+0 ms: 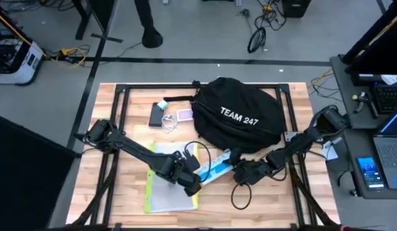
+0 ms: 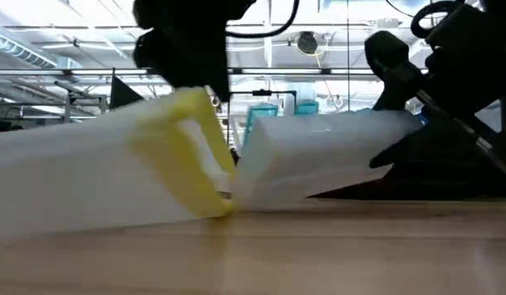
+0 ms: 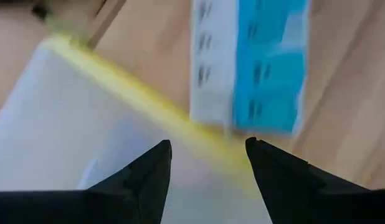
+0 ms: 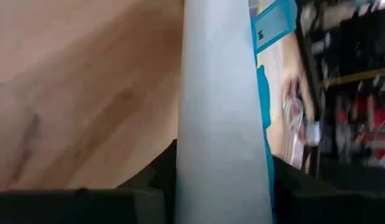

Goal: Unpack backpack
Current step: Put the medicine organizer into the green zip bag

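Left arm stretches across table, left gripper (image 1: 193,185) low over yellow-edged folder (image 1: 169,186), fingers (image 3: 146,174) spread, nothing between them. Blue-and-white box (image 1: 213,168) lies just beside, between both grippers. Right arm reaches inward, right gripper (image 1: 240,172) pinching the box's end. Small items (image 1: 166,115) sit near the backpack (image 1: 237,119), which rests at table's far centre, behind both grippers, untouched.
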Robot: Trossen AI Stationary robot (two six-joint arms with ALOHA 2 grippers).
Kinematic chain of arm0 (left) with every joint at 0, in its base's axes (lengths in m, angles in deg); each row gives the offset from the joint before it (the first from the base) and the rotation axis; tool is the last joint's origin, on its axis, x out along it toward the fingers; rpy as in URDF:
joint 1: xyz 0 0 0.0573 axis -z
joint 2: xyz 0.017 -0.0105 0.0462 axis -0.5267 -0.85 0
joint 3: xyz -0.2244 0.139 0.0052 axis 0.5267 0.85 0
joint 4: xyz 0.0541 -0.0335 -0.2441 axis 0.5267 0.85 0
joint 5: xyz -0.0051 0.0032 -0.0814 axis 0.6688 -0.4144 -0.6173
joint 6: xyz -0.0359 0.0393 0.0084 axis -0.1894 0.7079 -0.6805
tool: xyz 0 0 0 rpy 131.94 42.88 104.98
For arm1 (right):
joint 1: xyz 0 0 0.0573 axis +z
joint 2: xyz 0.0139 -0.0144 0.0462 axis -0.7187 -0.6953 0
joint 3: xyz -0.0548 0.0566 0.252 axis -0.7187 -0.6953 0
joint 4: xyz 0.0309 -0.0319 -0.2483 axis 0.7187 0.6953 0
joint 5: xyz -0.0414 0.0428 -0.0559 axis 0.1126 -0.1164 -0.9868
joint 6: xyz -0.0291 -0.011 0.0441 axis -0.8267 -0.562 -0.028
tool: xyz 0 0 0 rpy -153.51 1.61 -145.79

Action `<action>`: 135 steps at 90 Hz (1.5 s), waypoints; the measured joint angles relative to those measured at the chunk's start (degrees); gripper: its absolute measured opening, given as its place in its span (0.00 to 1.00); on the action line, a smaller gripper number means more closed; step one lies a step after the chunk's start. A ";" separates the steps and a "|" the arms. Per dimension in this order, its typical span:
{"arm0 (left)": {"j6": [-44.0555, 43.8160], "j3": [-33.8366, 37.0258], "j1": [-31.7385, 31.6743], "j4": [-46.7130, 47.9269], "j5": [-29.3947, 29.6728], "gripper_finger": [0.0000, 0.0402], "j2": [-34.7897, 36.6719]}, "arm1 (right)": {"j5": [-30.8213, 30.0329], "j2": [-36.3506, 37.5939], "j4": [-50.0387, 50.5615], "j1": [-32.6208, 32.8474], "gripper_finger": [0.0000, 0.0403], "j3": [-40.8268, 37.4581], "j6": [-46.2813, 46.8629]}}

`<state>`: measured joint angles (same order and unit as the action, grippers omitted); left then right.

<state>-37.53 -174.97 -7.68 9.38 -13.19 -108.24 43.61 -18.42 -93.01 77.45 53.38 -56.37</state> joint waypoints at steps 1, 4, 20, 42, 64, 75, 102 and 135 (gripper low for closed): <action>0.17 0.00 -0.06 -0.51 0.08 0.50 0.00 | 0.15 -0.25 -0.77 -0.04 0.29 0.00 -0.67; 0.93 0.00 -0.34 -1.95 0.17 0.50 -0.02 | 0.26 -0.99 -2.57 -0.42 0.29 0.00 -2.48; 2.74 0.00 -1.34 -7.58 0.52 0.50 -0.04 | -0.18 -3.43 -13.47 -2.93 0.29 -0.04 -10.13; 2.69 -1.68 -1.98 -5.31 -1.56 0.50 1.04 | 5.43 -5.56 -17.34 -8.29 0.29 3.71 -11.16; -0.80 -5.22 -1.96 -0.94 -2.37 0.50 6.65 | 6.82 -10.81 -21.63 -10.95 0.29 3.87 -12.70; -5.30 -5.87 -1.10 4.81 -1.70 0.50 9.55 | 7.46 -13.30 -21.67 -12.24 0.29 3.90 -14.08; -12.82 -3.71 2.40 11.25 5.76 0.50 7.40 | 12.58 -15.75 -29.28 -16.97 0.29 4.27 -22.21; -20.18 0.07 4.37 5.70 14.59 0.50 0.79 | 18.48 -21.09 -19.60 -17.81 0.29 15.31 -15.75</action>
<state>-57.71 -174.90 -3.31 15.09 1.39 -107.46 62.09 -39.51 -112.62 59.64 68.69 -72.12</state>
